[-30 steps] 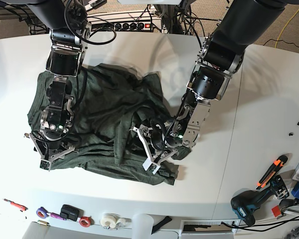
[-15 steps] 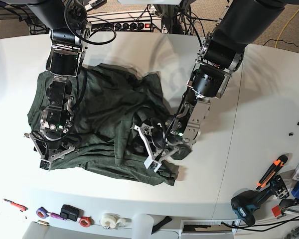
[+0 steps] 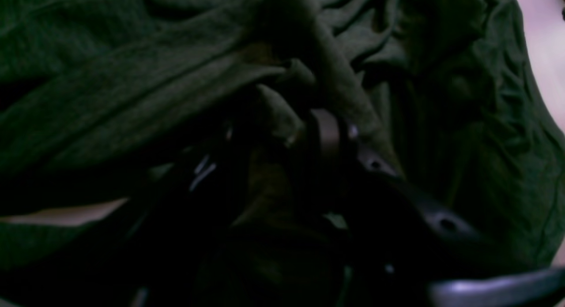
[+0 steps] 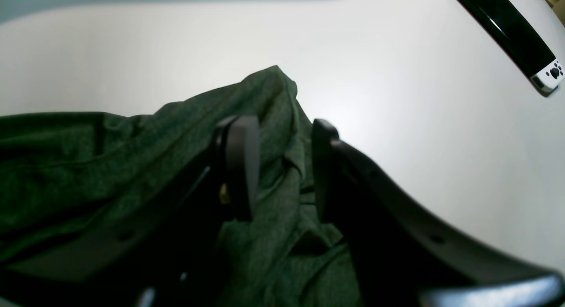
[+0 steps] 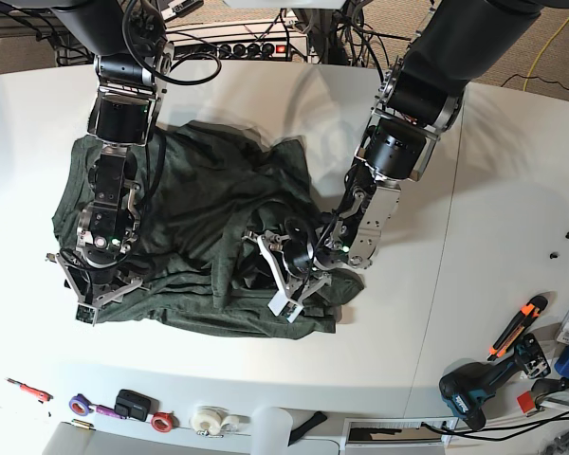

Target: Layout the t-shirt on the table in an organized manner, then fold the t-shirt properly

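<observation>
Broadly, the white table (image 5: 512, 171) has bare room on the base view's right side and along its far edge. The green t-shirt (image 5: 199, 209) lies crumpled left of centre, its near hem close to the table's front edge. The right gripper (image 4: 278, 166) sits above the shirt's left corner with no cloth pinched between its fingers. The left gripper (image 5: 289, 275) is sunk into bunched folds at the shirt's right side; whether it pinches cloth I cannot tell. Along the front edge lie tape rolls (image 5: 209, 419); a drill (image 5: 479, 384) and a cutter (image 5: 517, 327) lie at the right.
</observation>
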Tool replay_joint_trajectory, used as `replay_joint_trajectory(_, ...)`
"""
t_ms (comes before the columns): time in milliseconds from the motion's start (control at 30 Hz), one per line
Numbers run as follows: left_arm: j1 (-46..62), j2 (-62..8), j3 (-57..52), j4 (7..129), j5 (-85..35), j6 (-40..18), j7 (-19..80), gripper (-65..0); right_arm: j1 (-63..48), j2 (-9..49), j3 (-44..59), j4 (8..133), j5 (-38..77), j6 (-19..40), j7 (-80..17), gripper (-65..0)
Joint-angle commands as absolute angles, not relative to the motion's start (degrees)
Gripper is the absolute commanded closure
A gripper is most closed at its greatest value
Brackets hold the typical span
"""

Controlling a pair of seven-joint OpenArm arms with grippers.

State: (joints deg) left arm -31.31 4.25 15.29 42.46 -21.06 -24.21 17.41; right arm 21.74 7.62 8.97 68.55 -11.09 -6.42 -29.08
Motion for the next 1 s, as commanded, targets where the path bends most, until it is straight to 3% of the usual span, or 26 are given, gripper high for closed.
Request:
replay_joint_trajectory(0,-33.4,4.8,15.2,43.3,-21.8,-23.7,15.6,-20.1,23.3,8.3,9.0,69.6,-11.6,-6.9,-27.6,-20.4)
replay_joint_trajectory(133,-33.4,4.7,15.2,43.3,-21.8,-20.3,15.6,-17.0,23.3,8.3,9.0,69.6,-11.6,-6.9,-27.6,-20.4)
replay_joint_trajectory(233,-33.3,4.7,15.2,43.3,-21.0,-19.4,15.6,-2.0,23.3,8.2,9.0,69.6,-11.6,-6.9,-27.6,-20.4)
replay_joint_trajectory(267,-33.3,4.7,15.2,43.3,-21.0,-19.3,15.6,0.0,23.3,8.2,9.0,69.6,-11.6,-6.9,-27.6,-20.4)
replay_joint_trajectory(500,-33.4,4.5,15.2,43.4,-21.6,-20.1,14.0,0.0,23.3,8.3,9.1,69.6,-11.6,-6.9,-27.6,-20.4)
replay_joint_trajectory(967,-33.5,-4.1,15.2,46.6,-32.2,-39.8,13.7,0.0,23.3,8.2,9.0,69.6,-11.6,-6.9,-27.6,-20.4)
